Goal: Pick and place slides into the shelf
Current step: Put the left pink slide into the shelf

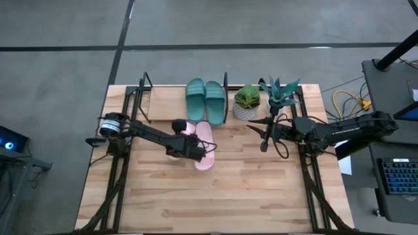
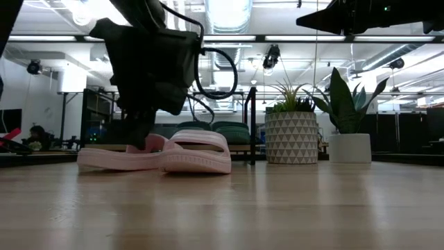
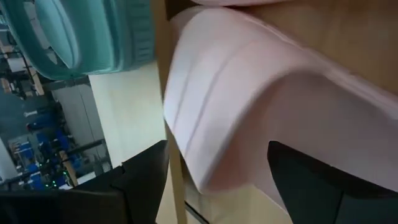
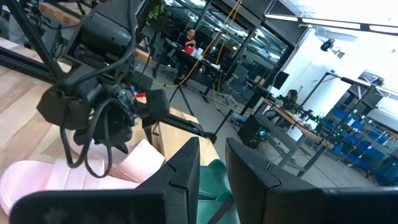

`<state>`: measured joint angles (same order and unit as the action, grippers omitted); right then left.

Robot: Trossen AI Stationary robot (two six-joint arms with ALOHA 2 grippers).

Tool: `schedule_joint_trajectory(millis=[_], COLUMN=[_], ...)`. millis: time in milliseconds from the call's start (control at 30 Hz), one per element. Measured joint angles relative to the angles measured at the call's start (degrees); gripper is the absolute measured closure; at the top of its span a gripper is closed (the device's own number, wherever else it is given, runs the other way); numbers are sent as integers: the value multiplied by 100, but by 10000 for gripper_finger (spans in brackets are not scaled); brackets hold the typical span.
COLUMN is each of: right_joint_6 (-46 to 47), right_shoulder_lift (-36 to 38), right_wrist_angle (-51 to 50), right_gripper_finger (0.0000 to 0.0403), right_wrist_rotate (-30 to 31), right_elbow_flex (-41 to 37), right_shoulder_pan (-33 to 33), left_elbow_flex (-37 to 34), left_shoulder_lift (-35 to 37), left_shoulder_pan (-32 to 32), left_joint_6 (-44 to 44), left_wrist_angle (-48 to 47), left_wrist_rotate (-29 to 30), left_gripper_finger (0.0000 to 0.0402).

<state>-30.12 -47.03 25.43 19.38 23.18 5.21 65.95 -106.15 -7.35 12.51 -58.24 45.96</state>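
Two pale pink slides lie on the table in front of the shelf [image 1: 166, 98]. One [image 1: 205, 150] lies free on its sole. The other [image 1: 187, 128] is under my left gripper [image 1: 191, 149], which is closing on it and also shows in the low view [image 2: 137, 135]. Two teal slides [image 1: 196, 98] [image 1: 215, 101] rest side by side on the shelf board. My right gripper [image 1: 264, 143] hangs raised near the plants, holding nothing, with its fingers [image 4: 186, 180] nearly together. My left gripper has the left pink slide's broad strap [image 3: 224, 106] between its two fingers [image 3: 146, 180], and the strap does not yet fill the gap. The fingers come down from above at a slant [image 2: 137, 135]. The slide's sole [image 2: 104, 161] lies on the table.
Two potted plants [image 1: 247, 101] [image 1: 281, 94] stand to the right of the shelf, close to the right arm. The shelf's black posts [image 1: 144, 88] [image 1: 225, 85] rise at its ends. Bare board lies to the left of the teal slides. The near half of the table [image 1: 215, 202] is bare wood.
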Motion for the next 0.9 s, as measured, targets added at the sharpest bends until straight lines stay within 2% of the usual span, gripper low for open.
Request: schedule_joint_trajectory(millis=[267, 400, 533, 700, 900], right_joint_6=[-9, -12, -12, -18, -33], right_shoulder_lift=[0, 0, 0, 0, 0], right_wrist_angle=[0, -2, -4, -9, -9], right_gripper_finger=[335, 335, 335, 335, 335], right_wrist_rotate=[-1, -1, 1, 1, 0], right_elbow_flex=[0, 0, 0, 0, 0], right_shoulder_pan=[0, 0, 0, 0, 0], left_elbow_flex=[-3, -128, -289, -365, -343], left_shoulder_lift=[22, 22, 22, 53, 268], left_shoulder_pan=[200, 329, 447, 468, 421], left_joint_6=[-118, -457, -848, -861, -901], left_wrist_angle=[150, 750, 1137, 1150, 1102], left_wrist_rotate=[-5, -47, -46, -44, -267], left_gripper_finger=[225, 263, 280, 305, 384])
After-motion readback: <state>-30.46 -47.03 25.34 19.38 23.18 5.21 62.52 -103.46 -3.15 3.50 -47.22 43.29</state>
